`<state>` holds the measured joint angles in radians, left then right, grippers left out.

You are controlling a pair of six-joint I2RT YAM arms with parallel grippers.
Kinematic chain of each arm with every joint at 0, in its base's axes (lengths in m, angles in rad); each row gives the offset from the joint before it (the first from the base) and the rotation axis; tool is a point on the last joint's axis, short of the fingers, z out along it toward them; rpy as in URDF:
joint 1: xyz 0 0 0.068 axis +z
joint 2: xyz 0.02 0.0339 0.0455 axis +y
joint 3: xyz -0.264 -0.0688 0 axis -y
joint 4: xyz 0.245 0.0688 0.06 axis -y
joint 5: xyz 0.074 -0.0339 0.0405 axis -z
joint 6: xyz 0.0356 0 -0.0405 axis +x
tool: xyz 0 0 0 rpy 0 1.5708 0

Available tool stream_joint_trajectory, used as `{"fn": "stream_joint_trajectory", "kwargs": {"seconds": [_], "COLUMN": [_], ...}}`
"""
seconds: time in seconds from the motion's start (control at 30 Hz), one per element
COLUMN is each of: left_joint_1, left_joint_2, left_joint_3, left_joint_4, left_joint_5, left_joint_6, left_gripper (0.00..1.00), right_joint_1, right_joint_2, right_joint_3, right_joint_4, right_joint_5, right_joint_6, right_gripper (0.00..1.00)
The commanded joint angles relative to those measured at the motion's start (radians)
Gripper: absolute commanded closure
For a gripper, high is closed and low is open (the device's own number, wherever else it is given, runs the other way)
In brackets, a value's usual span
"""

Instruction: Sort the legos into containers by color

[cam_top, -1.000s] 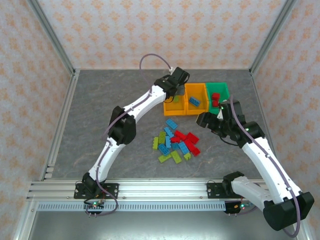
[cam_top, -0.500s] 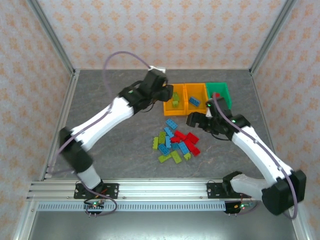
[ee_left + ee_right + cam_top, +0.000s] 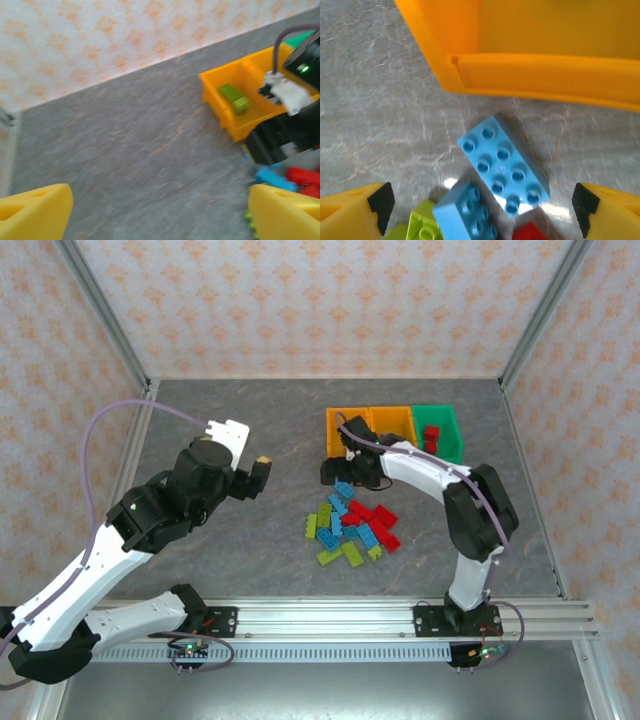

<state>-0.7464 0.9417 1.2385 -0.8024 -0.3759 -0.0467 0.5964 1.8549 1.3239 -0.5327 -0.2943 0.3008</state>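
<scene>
Just before the left orange bin [image 3: 520, 70], near the far edge of the grey desk [image 3: 380, 100], our right gripper [image 3: 482, 210] hangs over a light blue brick [image 3: 504, 170], jaws wide apart and empty. We judge the danger is crowding: a second blue brick [image 3: 465, 215], a lime brick [image 3: 422, 227] and a red brick [image 3: 530, 234] lie close against it, so closing fingers may catch two colours or push it into the bin wall. Our left gripper [image 3: 159, 212] is spread open too, empty, toward the left edge. The bricks are glossy hard plastic with round studs and may slip. The bins are smooth and rectangular, and the desk has a matte stone pattern. The pile [image 3: 350, 525] lies about mid-desk, and the green bin [image 3: 447, 412] holds red bricks.
</scene>
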Motion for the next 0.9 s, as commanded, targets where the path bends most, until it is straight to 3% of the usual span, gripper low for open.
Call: {"fn": "stream_joint_trajectory", "kwargs": {"seconds": [0.0, 0.23, 0.43, 0.6, 0.87], "left_joint_1": [0.007, 0.068, 0.092, 0.112, 0.113], "left_joint_2": [-0.027, -0.047, -0.042, -0.032, -0.061], "left_joint_3": [-0.079, -0.135, -0.163, -0.165, -0.191], "left_joint_4": [0.014, 0.041, 0.050, 0.058, 0.078], "left_joint_5": [-0.129, -0.025, -0.004, 0.031, 0.166], "left_joint_6": [0.062, 0.074, 0.070, 0.074, 0.117], "left_gripper": [0.02, 0.00, 0.00, 0.00, 0.00], "right_joint_1": [0.019, 0.031, 0.031, 0.032, 0.031], "right_joint_2": [0.059, 0.148, 0.147, 0.095, -0.099], "right_joint_3": [0.056, 0.090, 0.057, -0.007, -0.130], "right_joint_4": [-0.008, -0.050, -0.067, -0.065, -0.013], "right_joint_5": [0.079, 0.144, 0.203, 0.235, 0.296], "right_joint_6": [-0.014, -0.021, -0.001, 0.015, 0.005], "right_gripper": [0.06, 0.20, 0.44, 0.59, 0.74]}}
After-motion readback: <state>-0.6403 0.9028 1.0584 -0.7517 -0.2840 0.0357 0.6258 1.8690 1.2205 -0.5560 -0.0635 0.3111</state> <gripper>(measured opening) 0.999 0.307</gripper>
